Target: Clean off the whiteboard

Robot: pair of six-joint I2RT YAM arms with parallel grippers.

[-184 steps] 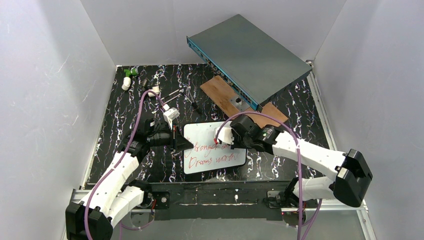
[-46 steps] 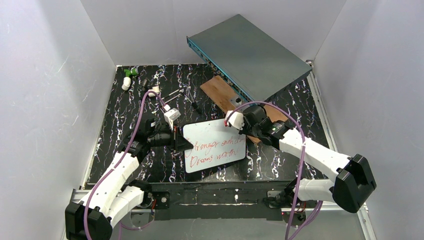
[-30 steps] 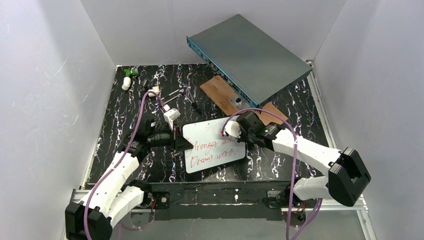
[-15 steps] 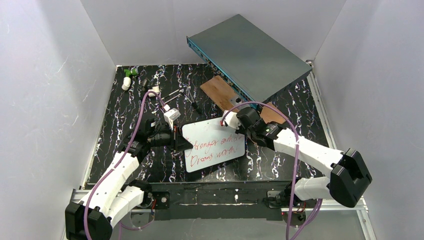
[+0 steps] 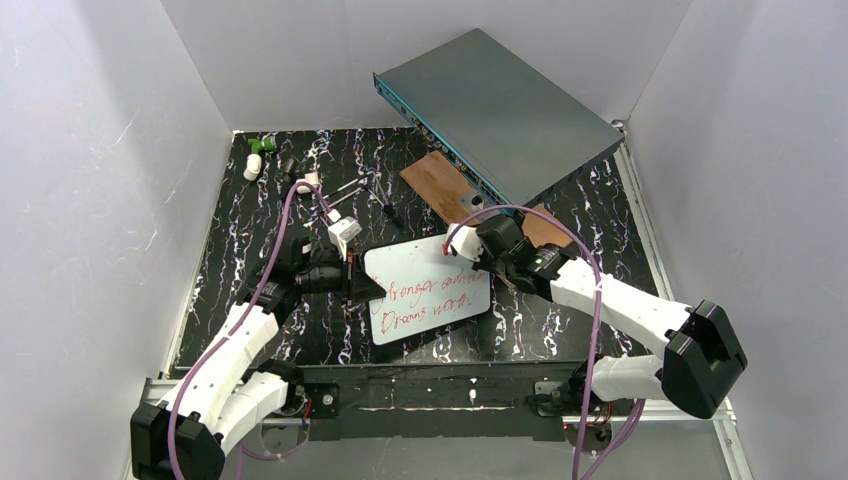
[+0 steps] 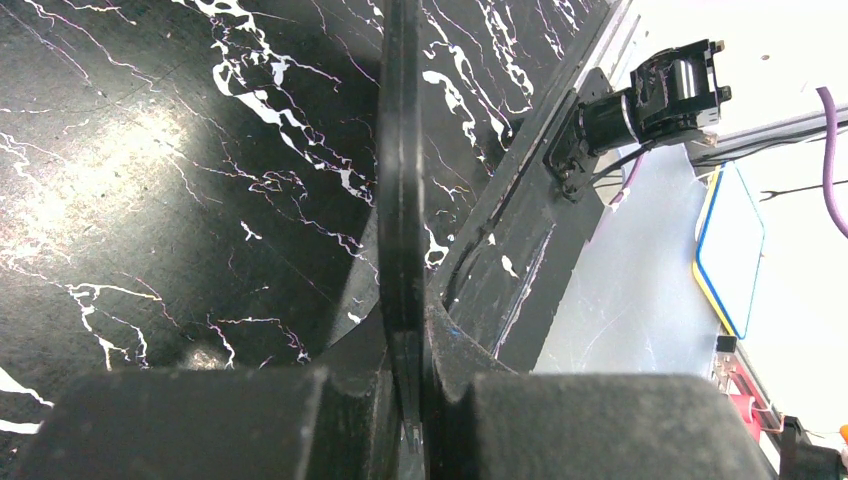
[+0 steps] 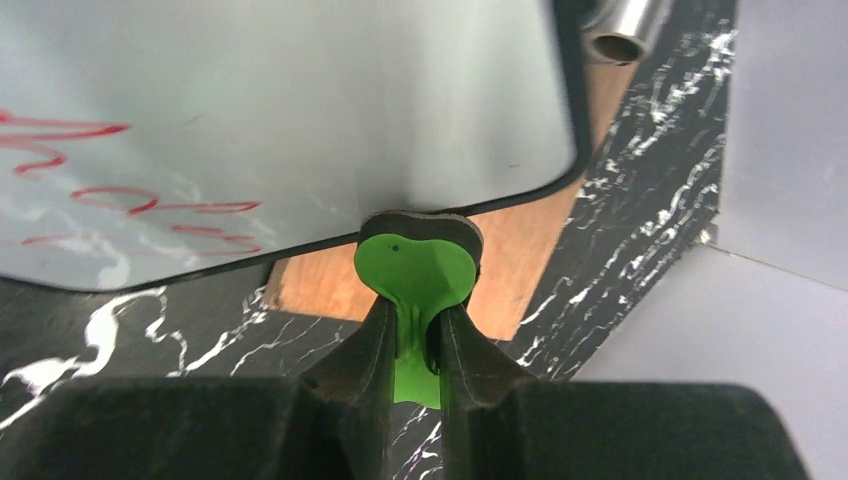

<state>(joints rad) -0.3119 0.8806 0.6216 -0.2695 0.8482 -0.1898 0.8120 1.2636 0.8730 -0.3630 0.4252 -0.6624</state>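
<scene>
The whiteboard (image 5: 428, 292) is held up above the black marbled table with two lines of red handwriting on it. My left gripper (image 5: 360, 283) is shut on the board's left edge. In the left wrist view the board shows edge-on as a thin black rim (image 6: 402, 180) between my left gripper's (image 6: 406, 335) jaws. My right gripper (image 5: 472, 256) is at the board's top right corner, shut on a green eraser (image 7: 415, 268). In the right wrist view the eraser's black pad meets the rim of the whiteboard (image 7: 300, 110) in front of my right gripper (image 7: 412, 318).
A grey-teal metal box (image 5: 497, 110) leans at the back right over a brown wooden plank (image 5: 443, 188), which also shows under the board's corner (image 7: 525, 265). Small white caps (image 5: 251, 166), a green piece (image 5: 262, 144) and pens (image 5: 386, 206) lie at the back left. White walls enclose the table.
My right gripper has swept back and forth with the eraser over the board's top right area and now sits at its corner. The left gripper has kept its hold; the board turned slightly.
</scene>
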